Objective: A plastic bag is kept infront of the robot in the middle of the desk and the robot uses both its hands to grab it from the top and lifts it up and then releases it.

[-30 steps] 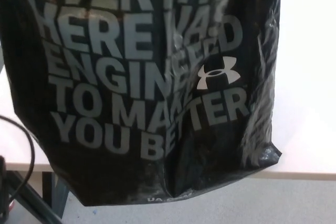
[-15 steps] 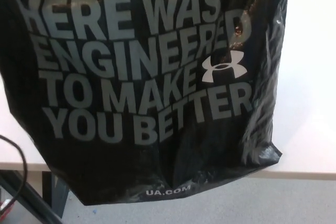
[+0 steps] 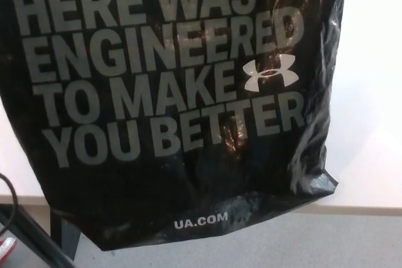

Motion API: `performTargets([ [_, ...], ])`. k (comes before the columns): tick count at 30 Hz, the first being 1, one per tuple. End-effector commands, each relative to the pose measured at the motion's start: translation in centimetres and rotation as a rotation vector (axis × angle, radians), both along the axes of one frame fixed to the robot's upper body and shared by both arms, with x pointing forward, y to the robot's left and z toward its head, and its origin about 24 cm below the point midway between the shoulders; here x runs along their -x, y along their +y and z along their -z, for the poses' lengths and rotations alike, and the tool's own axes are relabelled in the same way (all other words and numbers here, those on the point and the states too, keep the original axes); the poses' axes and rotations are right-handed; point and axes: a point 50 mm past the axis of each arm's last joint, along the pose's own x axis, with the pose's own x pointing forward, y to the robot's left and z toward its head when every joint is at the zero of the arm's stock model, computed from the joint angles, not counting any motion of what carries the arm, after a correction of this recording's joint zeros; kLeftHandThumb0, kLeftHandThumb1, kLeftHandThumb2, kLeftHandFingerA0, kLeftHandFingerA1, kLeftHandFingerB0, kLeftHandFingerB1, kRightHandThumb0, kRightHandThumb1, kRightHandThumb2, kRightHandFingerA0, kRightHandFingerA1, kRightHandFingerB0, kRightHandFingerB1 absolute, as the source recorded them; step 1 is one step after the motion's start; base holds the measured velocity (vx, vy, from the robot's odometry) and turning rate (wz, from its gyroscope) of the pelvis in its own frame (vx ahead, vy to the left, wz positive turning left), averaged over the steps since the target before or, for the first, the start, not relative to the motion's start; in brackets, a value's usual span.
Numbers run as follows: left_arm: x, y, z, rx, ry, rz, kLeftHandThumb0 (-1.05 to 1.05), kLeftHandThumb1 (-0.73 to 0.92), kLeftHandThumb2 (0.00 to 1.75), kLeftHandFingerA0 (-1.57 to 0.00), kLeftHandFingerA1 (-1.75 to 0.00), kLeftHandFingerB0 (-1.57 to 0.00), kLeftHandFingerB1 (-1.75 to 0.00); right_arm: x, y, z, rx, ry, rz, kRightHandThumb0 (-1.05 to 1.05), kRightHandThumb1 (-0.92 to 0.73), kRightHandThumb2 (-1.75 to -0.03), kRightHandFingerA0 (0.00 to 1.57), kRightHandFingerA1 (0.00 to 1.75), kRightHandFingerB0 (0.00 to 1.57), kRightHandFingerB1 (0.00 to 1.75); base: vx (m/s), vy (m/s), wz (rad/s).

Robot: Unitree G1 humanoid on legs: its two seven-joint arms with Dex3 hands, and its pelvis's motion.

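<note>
A black plastic bag (image 3: pixel 169 111) fills most of the head view, hanging close before the camera with its top edge cut off above the picture, so neither robot hand shows and I cannot tell whether either one is wide, narrow or holding the bag. With no robot hand in sight, the bag's place can only be given against what lies behind it: it hangs in front of the white desk (image 3: pixel 370 117), whose surface shows to the right of the bag and in a thin strip at the left. The bag's glossy face carries large grey lettering reading "HERE WAS ENGINEERED TO MAKE YOU BETTER", a white logo (image 3: pixel 270 73) beside the word "MAKE", and small white print "UA.COM" (image 3: pixel 201 221) near the bottom seam. The bottom right corner of the bag is crumpled and juts out over the desk's front edge. Below the desk edge a grey floor (image 3: pixel 326 243) is visible, and a dark cable (image 3: pixel 9 189) curves at the lower left.
</note>
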Motion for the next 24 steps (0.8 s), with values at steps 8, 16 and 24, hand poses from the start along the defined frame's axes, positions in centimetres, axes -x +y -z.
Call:
performTargets([
  [8, 1.4, 5.7, 3.2, -0.017, 0.232, -0.041, -0.84, 0.51, 0.85, 0.00, -0.05, -0.03, -0.07, 0.0, -2.2, 1.6, -0.019, 0.024, -0.117, -0.63, -0.44, -0.81, 0.00, 0.22, 0.00, 0.17, 0.00, 0.000, 0.00],
  [16, 1.9, 7.1, 3.8, -0.037, 0.263, -0.062, -0.70, 0.48, 0.85, 0.00, -0.15, 0.00, -0.19, 0.1, -3.4, 2.9, -0.037, 0.041, -0.162, -0.70, -0.46, -0.81, 0.00, 0.18, 0.00, 0.10, 0.00, 0.000, 0.00],
  [24, 3.6, 6.7, 4.4, -0.115, 0.251, -0.007, -0.70, 0.51, 0.88, 0.00, -0.19, 0.00, -0.23, 0.3, -4.6, 3.3, -0.013, 0.067, -0.122, -0.62, -0.61, -0.59, 0.22, 0.39, 0.24, 0.31, 0.00, 0.000, 0.00],
])
